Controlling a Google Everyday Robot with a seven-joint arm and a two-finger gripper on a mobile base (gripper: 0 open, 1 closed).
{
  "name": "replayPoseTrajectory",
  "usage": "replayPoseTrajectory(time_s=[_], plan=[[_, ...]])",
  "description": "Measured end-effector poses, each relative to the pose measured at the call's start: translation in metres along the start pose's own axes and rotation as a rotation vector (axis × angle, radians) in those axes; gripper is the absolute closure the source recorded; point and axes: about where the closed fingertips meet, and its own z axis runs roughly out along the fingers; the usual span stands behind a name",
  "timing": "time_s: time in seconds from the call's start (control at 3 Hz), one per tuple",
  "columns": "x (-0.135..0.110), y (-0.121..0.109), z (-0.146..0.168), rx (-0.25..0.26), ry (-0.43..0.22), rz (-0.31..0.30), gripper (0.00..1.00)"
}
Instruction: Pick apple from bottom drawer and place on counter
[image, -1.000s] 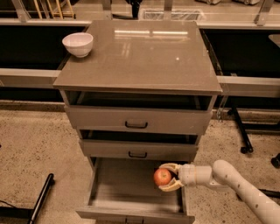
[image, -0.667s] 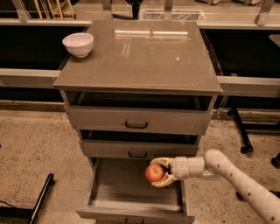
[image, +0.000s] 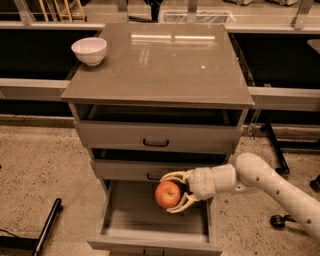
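Observation:
The red-orange apple (image: 167, 194) is held in my gripper (image: 174, 192), whose pale fingers close around it from the right. The white arm reaches in from the lower right. The apple hangs above the open bottom drawer (image: 155, 225), in front of the middle drawer's face. The drawer's pale inside below it shows nothing else. The glossy grey-brown counter (image: 165, 60) tops the cabinet above.
A white bowl (image: 89, 50) stands at the counter's back left corner. The top drawer (image: 156, 136) and middle drawer (image: 135, 169) are pulled out a little. A dark pole (image: 46, 231) lies on the floor at lower left. Dark chair legs (image: 274, 150) stand to the right.
My gripper has moved left and up with the apple, from over the drawer's right side to in front of the middle drawer.

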Motion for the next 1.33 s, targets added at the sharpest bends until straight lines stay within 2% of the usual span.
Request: replayPoseTrajectory(time_s=[0.33,0.67,1.0,1.33], plan=[[-0.037,0.019,-0.008,-0.047,-0.033,-0.142,1.0],[-0.039,0.022,-0.006,-0.049,-0.062,-0.17,1.0],[-0.064,-0.007,0.014,-0.06,-0.032,-0.162,1.0],[-0.113,-0.064,0.012,-0.007,0.09,-0.143,1.0]])
